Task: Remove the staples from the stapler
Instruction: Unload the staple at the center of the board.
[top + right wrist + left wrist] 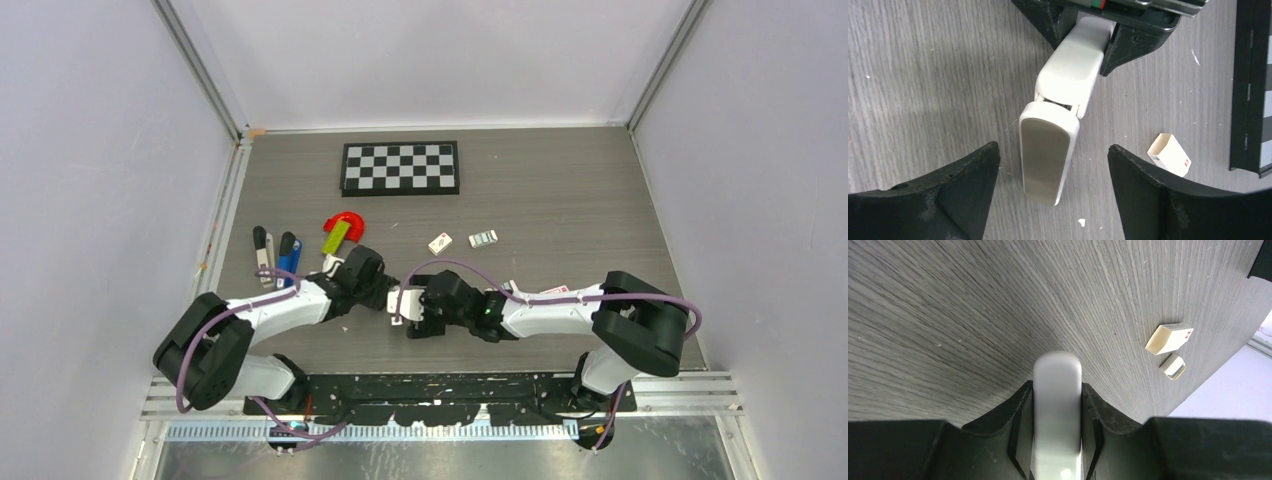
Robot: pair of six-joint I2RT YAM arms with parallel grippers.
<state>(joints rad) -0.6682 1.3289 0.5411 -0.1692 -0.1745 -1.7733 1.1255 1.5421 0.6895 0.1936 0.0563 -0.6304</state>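
While the left pincer [1082,55] clamps the rear of a white stapler [1068,75], hinged open, the blue stapler [289,256] lies on the surface [560,200] at left. The right pincer [1052,150], spread wide, should close squarely across the swung-open half.

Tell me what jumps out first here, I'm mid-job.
The white stapler, clamped in the left gripper near the middle of the table, is hinged open, one half swung out. The right gripper stands open around that half, with gaps on both sides. The blue stapler lies apart at the left, with no gripper on it.
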